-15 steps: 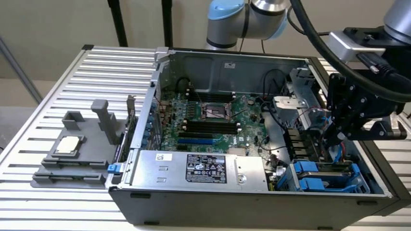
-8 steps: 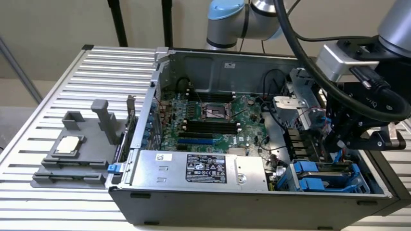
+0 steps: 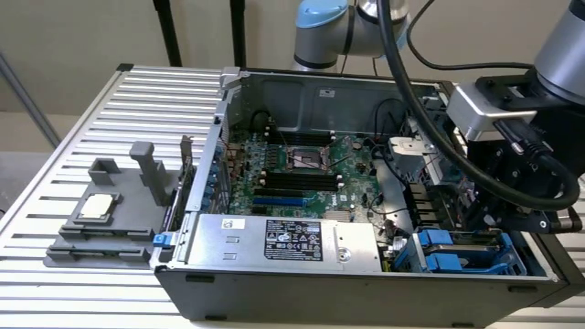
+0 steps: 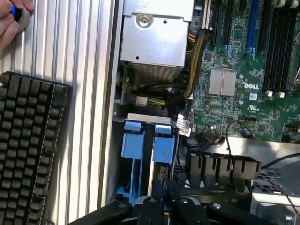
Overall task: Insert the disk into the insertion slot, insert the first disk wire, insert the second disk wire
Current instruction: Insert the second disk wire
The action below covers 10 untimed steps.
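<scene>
The disk (image 4: 149, 145), in its blue carrier, sits in the insertion slot (image 3: 468, 252) at the computer case's (image 3: 366, 288) front corner. Directly over it, the pincer (image 4: 165, 190) is closed, seemingly holding something thin.

Blue insertion slot (image 3: 462, 252) tabs, green motherboard (image 3: 297, 171)

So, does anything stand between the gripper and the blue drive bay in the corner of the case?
Nothing visible does. The shut gripper is close over the blue carriers in the insertion slot. The cables run beyond the slot, by the power supply, not across it.
</scene>
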Available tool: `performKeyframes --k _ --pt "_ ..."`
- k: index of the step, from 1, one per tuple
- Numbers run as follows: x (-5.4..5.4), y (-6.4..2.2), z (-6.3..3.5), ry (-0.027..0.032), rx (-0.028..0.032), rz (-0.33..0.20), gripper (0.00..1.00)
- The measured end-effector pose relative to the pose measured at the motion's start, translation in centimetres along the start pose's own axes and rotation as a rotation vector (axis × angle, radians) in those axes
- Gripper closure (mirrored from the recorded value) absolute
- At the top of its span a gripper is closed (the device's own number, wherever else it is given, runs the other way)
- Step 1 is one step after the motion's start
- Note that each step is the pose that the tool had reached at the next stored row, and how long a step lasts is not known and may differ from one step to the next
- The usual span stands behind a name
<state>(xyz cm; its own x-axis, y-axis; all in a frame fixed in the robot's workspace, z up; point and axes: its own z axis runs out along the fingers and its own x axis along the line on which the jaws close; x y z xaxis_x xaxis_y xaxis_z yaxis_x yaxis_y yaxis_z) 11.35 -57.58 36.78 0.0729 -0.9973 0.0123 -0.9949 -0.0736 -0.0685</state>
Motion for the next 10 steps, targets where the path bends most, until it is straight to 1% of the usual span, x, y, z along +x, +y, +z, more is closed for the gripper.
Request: performKeyframes --k 2,4,7,9,10 --pt "0.17 0.42 0.18 -0.0028 0.0059 0.000 0.84" --pt "0.23 0.67 0.36 -0.0069 0.0143 0.001 0.84" --pt "0.26 0.75 0.60 -0.0121 0.0315 0.001 0.84" --pt "0.27 0.77 0.77 -0.0154 0.0412 0.002 0.84" --pt "0.28 0.77 0.87 -0.0170 0.0451 0.002 0.84"
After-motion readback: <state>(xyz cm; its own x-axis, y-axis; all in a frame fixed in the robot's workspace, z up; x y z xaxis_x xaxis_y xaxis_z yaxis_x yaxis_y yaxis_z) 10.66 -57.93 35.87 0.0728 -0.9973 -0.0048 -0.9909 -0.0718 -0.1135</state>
